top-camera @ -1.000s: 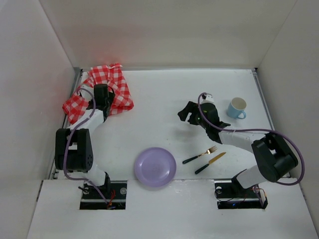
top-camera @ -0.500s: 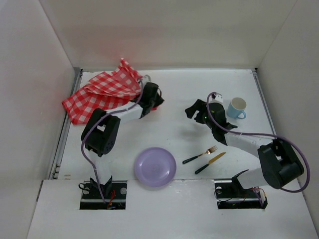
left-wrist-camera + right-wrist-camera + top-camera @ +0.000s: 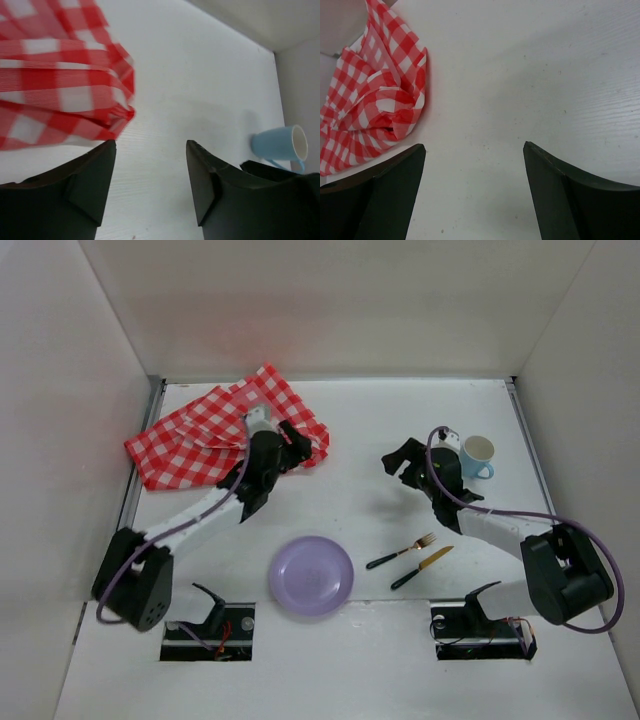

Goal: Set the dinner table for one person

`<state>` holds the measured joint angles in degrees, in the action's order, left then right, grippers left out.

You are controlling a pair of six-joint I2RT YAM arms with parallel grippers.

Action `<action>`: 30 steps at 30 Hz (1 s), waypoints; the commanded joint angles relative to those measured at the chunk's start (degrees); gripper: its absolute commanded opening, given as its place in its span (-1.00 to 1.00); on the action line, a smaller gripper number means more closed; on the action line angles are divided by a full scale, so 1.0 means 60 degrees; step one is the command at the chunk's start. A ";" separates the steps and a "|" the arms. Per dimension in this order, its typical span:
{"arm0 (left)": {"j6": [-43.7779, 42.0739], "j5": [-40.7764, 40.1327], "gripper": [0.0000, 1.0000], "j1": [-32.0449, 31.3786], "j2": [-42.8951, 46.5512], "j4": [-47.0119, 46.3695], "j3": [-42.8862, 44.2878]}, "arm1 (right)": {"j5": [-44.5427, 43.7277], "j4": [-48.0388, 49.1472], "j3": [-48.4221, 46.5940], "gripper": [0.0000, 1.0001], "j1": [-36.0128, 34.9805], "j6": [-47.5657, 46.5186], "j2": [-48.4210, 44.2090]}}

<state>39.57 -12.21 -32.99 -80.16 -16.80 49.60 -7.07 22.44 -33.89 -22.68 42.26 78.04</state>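
Spanning the whole floor of the walled cell, the dinner table [image 3: 360, 430] is a rigid, matte white slab that will not give; it serves as the surface to lay things on, not something to grasp. The checked cloth [image 3: 190, 440], crumpled at the far left corner, looks light and limp. It would likely sag and drag, so a pinch on a free edge or corner seems best. The left gripper [image 3: 150, 150] hangs just beside the cloth's right edge, jaws partly apart with only bare table between them. The purple plate [image 3: 311, 575], at the near middle, looks stiff and probably slick, best taken by its rim. The blue mug [image 3: 476, 456], far right, offers rim or handle. The fork [image 3: 402, 551] and knife [image 3: 421, 567], thin and low, lie right of the plate. The right gripper [image 3: 475, 150] stands wide and empty near the mug.
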 commanded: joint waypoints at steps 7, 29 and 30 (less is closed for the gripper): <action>0.2236 -0.1409 0.37 0.2954 0.2214 -0.0918 -0.3520 | 0.0329 0.0582 -0.0504 0.72 -0.0519 -0.0202 0.0425; 0.4465 0.0995 0.34 0.5580 -0.3017 -0.5243 -0.1661 | 0.0827 0.0450 -0.1090 0.73 -0.1150 -0.0569 0.1246; 0.4450 0.0893 0.33 0.5594 -0.3002 -0.5228 -0.1646 | 0.0827 0.0450 -0.1090 0.73 -0.1149 -0.0540 0.1275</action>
<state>65.19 -6.81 0.69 -99.53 -43.64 38.46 -2.92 22.68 -38.02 -29.08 39.64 85.25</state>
